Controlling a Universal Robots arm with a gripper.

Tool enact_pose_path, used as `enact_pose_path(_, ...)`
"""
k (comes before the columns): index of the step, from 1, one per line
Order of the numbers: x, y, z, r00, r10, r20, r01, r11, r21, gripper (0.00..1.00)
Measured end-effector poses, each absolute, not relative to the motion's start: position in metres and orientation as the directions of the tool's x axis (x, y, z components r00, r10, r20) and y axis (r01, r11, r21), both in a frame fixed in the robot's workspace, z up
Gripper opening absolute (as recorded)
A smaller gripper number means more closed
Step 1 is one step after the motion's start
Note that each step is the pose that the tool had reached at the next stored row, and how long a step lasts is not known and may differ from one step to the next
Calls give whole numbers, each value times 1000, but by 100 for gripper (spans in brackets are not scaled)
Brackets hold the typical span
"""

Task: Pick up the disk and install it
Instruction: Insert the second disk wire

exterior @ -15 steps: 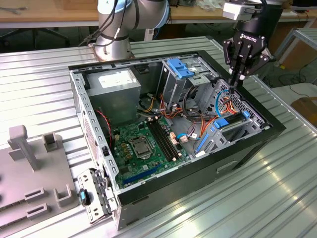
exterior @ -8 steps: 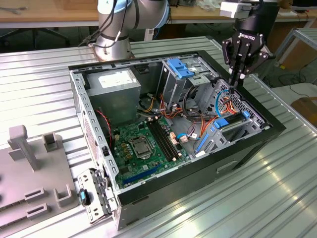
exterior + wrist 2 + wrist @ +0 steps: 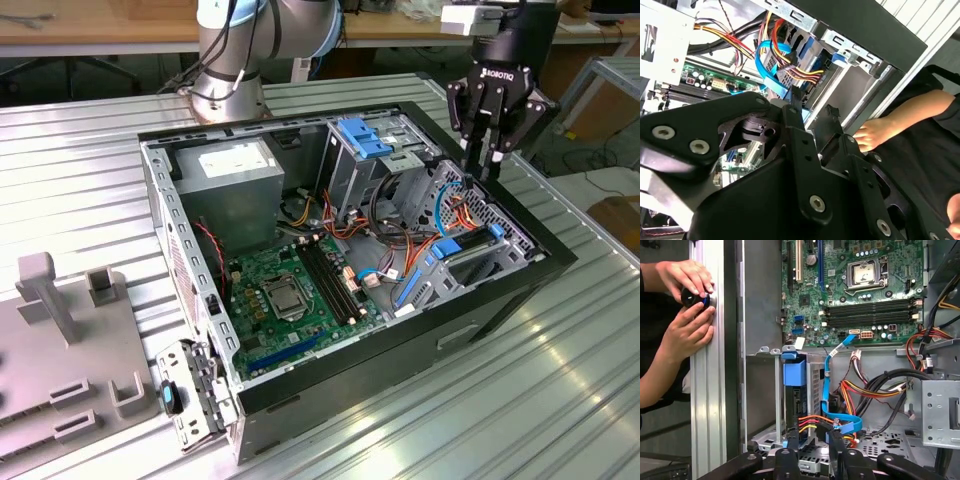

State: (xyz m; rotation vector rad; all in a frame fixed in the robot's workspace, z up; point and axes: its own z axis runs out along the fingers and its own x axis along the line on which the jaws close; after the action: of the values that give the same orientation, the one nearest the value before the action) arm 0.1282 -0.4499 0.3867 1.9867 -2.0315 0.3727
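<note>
Ext. view: the gripper (image 3: 483, 172) hangs at approx. 2 o'clock of the picture, over the far right edge of the open PC case (image 3: 400, 372), just above the drive bay. Its fingers are apart by a narrow gap and have nothing between them. Both wrist views show the same: finger (image 3: 790, 460) and its partner stand separated, and through the gap one sees the inside of the case.

The disk (image 3: 468, 250) sits already inside the case, at approx. 3 o'clock of the picture, down in the bay directly under the gripper, w/ its blue bracket on the upper edge. In the first wrist view the disk (image 3: 796, 402) stands on its edge in the bay. Its blue bracket is toward the motherboard (image 3: 860, 285), and red/orange/yellow wires reach its near end; whether they are plugged in I cannot tell. A blue flat cable (image 3: 827, 390) runs just beside it.

Ext. view, other parts: power supply box (image 3: 235, 175) at 11 o'clock inside the case, silver cage w/ blue latch (image 3: 365, 140) at 12 o'clock. The case lies on a ribbed metal table (image 3: 80, 170).

First wrist view: a person's two hands (image 3: 687, 305) hold a small dark round knob (image 3: 694, 297) at an aluminium rail (image 3: 707, 390) outside the case wall.
</note>
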Motion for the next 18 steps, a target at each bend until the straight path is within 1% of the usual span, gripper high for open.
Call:
enact_pose_path(3,125,-447,385,-21,-928,372,-1000,24,2,38)
enact_pose_path(5,125,-443,384,-23,-920,392,-1000,22,-7,38)
enact_pose_path(11,121,-436,379,-21,-917,397,-1000,20,-8,38)
enact_pose_path(15,120,-423,375,-18,-911,412,-1000,16,-8,38)
enact_pose_path(16,120,-417,374,-18,-895,445,-1000,16,-8,38)
enact_pose_path(18,122,-415,373,-16,-864,502,-1000,15,-6,38)
